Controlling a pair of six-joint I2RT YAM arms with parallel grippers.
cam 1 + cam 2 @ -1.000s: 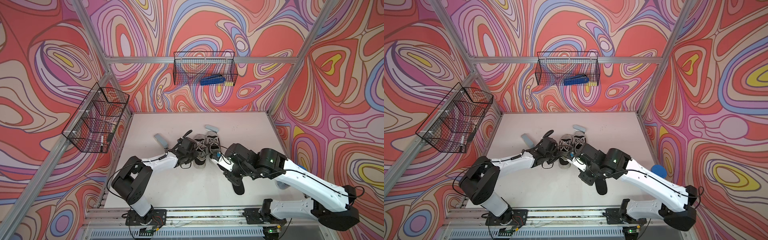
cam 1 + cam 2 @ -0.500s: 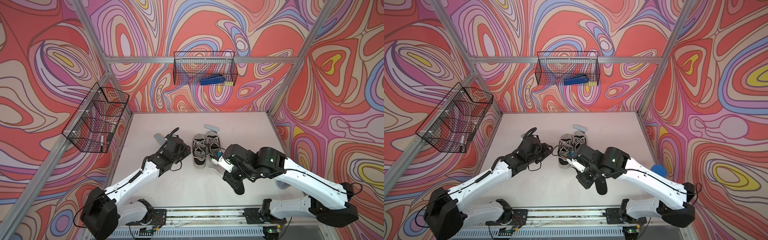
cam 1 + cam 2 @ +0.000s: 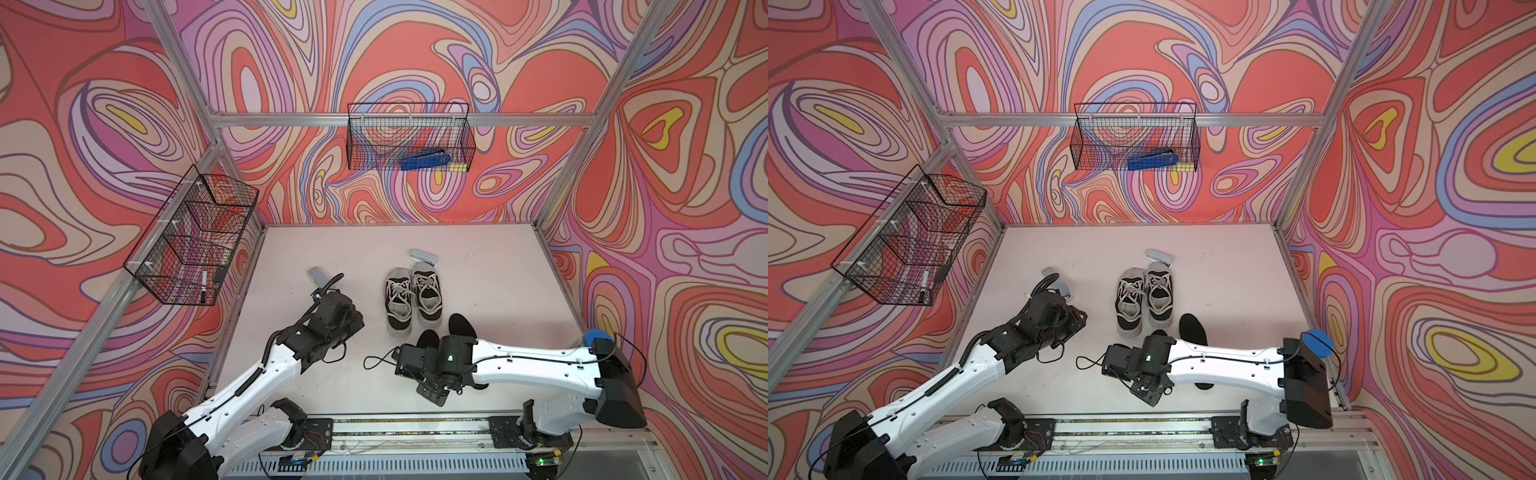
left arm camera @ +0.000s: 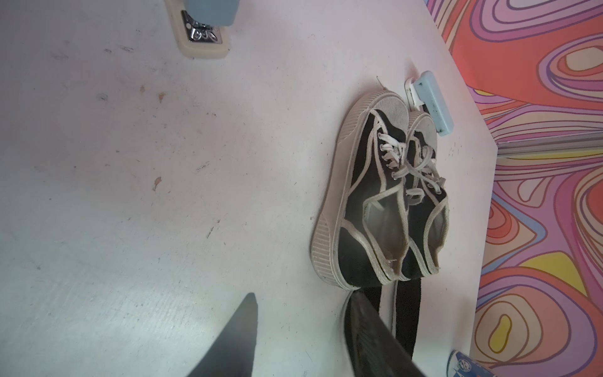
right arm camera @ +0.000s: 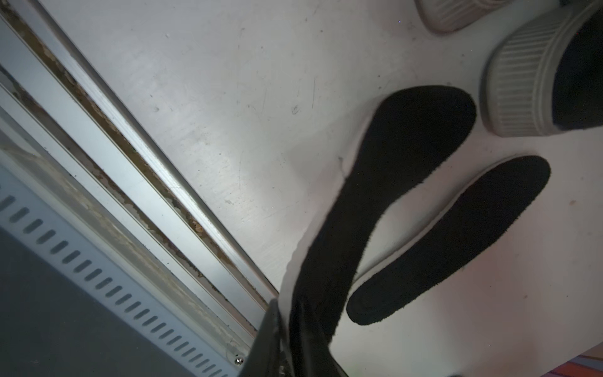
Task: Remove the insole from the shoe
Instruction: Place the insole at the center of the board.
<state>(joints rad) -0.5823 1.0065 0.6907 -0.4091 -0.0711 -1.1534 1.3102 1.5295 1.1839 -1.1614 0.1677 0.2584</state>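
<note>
The right fingers [image 5: 266,342] are almost shut and pinch one end of a black insole [image 5: 375,202]. The insole bends up from the table [image 5: 228,114] to the fingers. Its far end lies flat on the table, just by the heels of the shoes [image 5: 522,81]. It is out of the shoe. A second insole [image 5: 456,241] lies flat on the table just beside it.

The left fingers [image 4: 235,339] are part open, with a gap between them, and they hold nothing. They hang over bare table, off to one side of the shoes and well apart from them.

The two shoes are black with white laces. They stand side by side and touch, with their toes to the back wall. Inside, both look pale grey. A blue stapler [image 4: 430,104] lies just by their toes. A grey stapler [image 4: 202,32] lies apart on the table, near the left arm.

In both top views the right arm reaches across the front of the table and hides part of both insoles. A side basket [image 3: 191,237] and a back basket [image 3: 409,137] hang on the walls.
</note>
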